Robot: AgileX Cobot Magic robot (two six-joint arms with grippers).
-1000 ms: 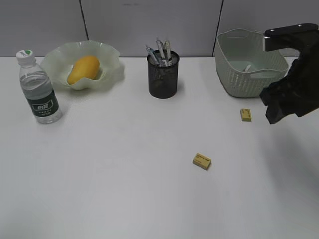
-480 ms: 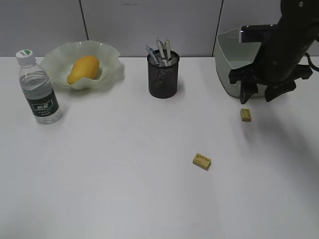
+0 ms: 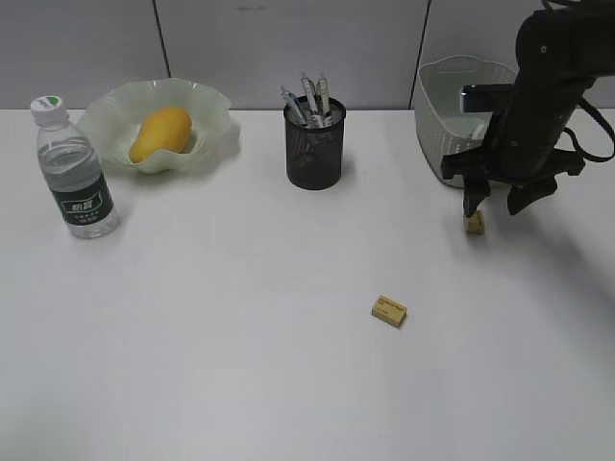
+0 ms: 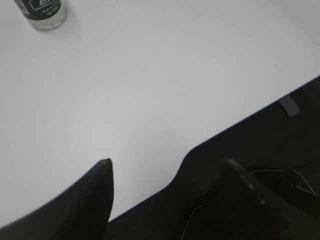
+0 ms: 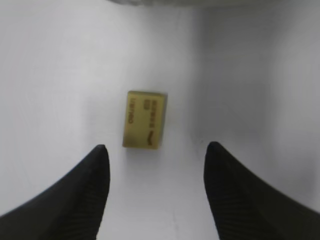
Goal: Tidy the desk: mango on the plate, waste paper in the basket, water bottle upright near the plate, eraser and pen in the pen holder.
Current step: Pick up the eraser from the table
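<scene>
Right arm (image 3: 538,86) is up over the far right of the desk (image 3: 240,336), elbow high, forearm dropping steeply so the right gripper (image 3: 497,200) points straight down in front of the basket (image 3: 452,106). Fingers are spread wide apart, nothing between them yet, and the near eraser (image 3: 475,222) sits on the desk just below the tips. From the wrist camera that eraser (image 5: 145,119) lies flat, long side running away from the lens, closer to the left finger (image 5: 75,195) than the right one, clear of both.

Left gripper (image 4: 165,200) hangs high by the front edge of the desk, its two dark tips apart and empty; the bottle's (image 4: 44,11) base shows at the top corner of that view, well away.

Second eraser (image 3: 389,311) lies alone mid-desk, open white surface all round it. The pen holder (image 3: 314,144) stands at the back centre with pens (image 3: 312,101) sticking out. Far left, the mango (image 3: 160,133) rests in the plate (image 3: 216,125), and the bottle (image 3: 75,173) stands upright just beside the plate. Something pale lies inside the basket; hard to say what. The basket wall is just behind the near eraser, tight on that side, but free toward the front.
</scene>
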